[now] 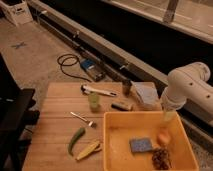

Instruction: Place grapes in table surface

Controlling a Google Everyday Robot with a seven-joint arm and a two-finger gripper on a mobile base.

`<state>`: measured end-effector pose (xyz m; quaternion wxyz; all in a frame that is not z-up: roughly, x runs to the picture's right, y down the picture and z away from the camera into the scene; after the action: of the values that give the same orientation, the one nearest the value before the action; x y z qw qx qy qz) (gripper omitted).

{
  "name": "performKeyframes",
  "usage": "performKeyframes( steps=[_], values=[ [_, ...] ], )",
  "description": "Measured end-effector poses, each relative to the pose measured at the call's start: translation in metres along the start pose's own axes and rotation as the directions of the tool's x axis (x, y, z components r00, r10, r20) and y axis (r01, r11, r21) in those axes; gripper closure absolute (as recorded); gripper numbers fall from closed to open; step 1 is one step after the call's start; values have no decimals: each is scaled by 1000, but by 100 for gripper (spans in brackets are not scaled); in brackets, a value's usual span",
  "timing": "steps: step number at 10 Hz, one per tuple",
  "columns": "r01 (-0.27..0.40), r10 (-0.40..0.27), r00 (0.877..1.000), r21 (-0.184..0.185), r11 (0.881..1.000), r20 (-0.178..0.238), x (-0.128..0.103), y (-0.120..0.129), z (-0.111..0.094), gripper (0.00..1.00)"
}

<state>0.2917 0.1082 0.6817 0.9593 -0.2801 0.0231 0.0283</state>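
Observation:
The grapes (pixel 161 158), a dark brownish-purple bumpy cluster, lie in the front right corner of the yellow plastic bin (pixel 108 146). Next to them in the bin are a blue sponge (pixel 141 145) and a round orange-peach fruit (pixel 163 138). The bin stands on the right half of the light wooden table surface (pixel 52 131). My white arm comes in from the right, and the gripper (pixel 168 116) points down over the bin's back right rim, above and behind the fruit and apart from the grapes.
On the table left of the bin lie a green pepper (pixel 76 140), a yellow corn-like piece (pixel 89 149) and a spoon (pixel 82 118). Behind stand a green cup (pixel 94 102), a white-handled tool (pixel 97 90), a brown bar (pixel 121 105), a dark can (pixel 126 86) and a pale bag (pixel 145 95). A cable (pixel 69 62) lies on the floor.

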Motion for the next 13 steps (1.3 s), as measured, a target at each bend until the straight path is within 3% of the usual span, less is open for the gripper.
performKeyframes(
  steps=[4,7,8,10,13],
  values=[
    [76,-76,996,-4,997,-48,-14,21,7,35],
    [114,-118,992,-77,990,-47,-13,59,39,35],
    [127,-133,990,-124,984,-41,-12,81,52,35],
    [167,-173,985,-176,970,-19,-10,114,65,35],
    [176,-180,984,-173,969,-9,-13,115,67,35]
  ],
)
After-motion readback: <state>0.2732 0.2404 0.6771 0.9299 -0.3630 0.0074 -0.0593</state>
